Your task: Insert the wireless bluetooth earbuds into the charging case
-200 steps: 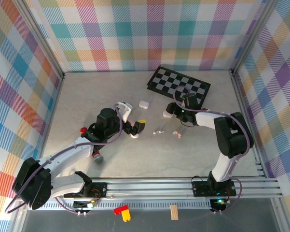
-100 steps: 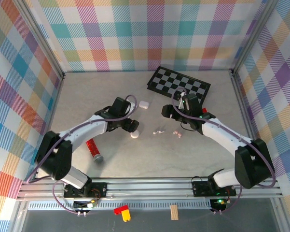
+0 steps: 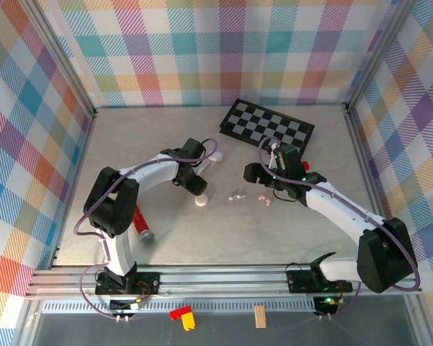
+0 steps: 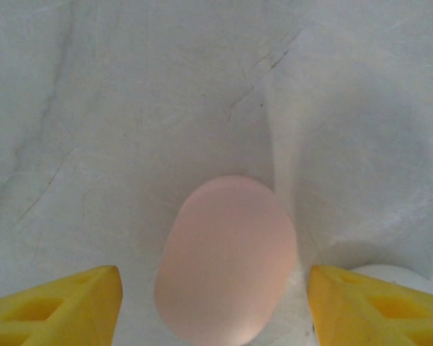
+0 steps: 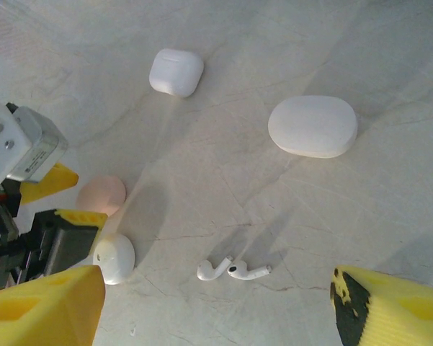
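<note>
A pale pink oval charging case (image 4: 227, 259) lies flat on the table between the yellow fingers (image 4: 65, 303) of my left gripper (image 4: 216, 306). The jaws are open, with a gap on each side of the case. Two white stemmed earbuds (image 5: 234, 270) lie side by side ahead of my right gripper (image 5: 216, 317), which hovers open and holds nothing. From above, the white earbuds (image 3: 238, 194) lie left of a pink pair (image 3: 265, 200), between the left gripper (image 3: 197, 189) and the right gripper (image 3: 263, 174).
A white square case (image 5: 176, 72) and a white oval case (image 5: 313, 126) lie farther back. A white domed piece (image 5: 115, 258) sits next to the pink case. A checkerboard (image 3: 266, 130) lies at the back. A red cylinder (image 3: 140, 223) lies at the near left.
My left arm swung in and brought its gripper down over the pink case, and its jaws have narrowed. The right gripper rose and moved sideways and stays open.
</note>
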